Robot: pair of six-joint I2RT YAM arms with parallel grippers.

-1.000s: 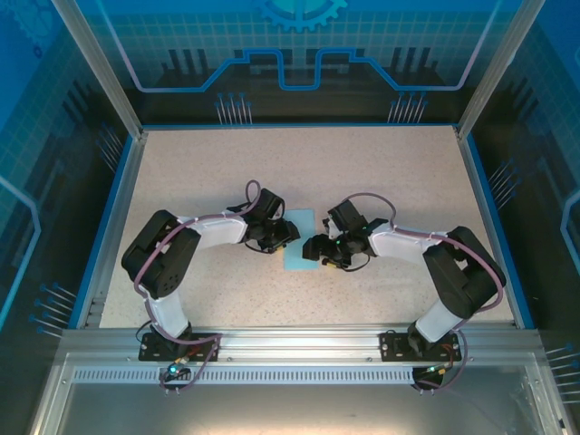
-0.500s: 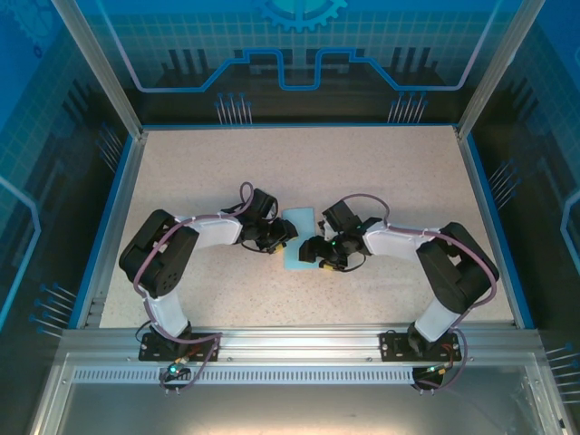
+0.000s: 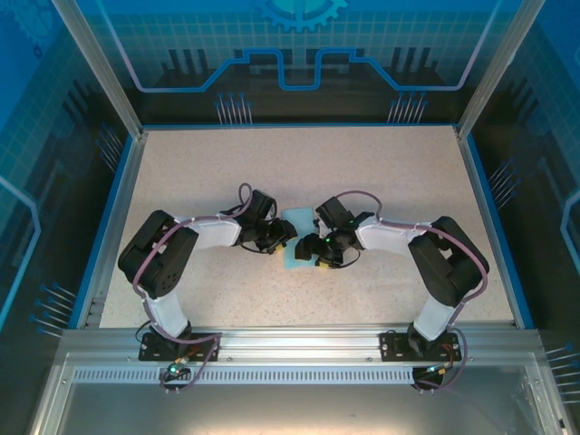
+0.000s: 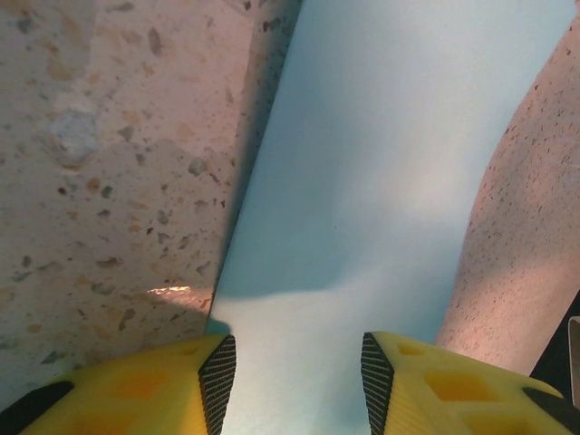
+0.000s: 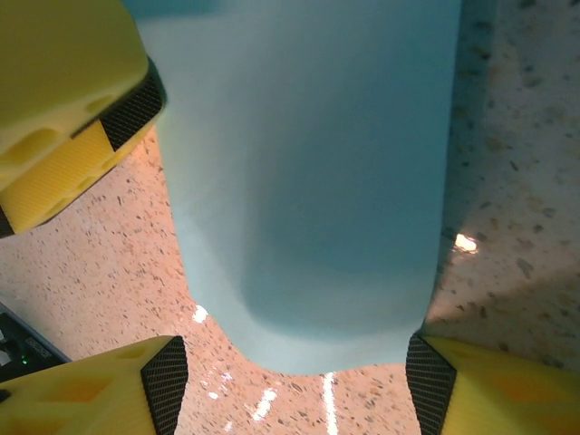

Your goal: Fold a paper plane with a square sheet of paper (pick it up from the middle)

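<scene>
The light-blue sheet of paper lies flat on the speckled counter. The left jaws stand partly spread over the paper's left edge, paper showing in the gap. The right jaws, spread wider, sit at the paper's right side, pinching nothing.

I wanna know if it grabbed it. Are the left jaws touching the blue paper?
Cannot tell. The left wrist view shows the square sheet of paper running between the left gripper's open jaws, but not whether the pads press it.
</scene>
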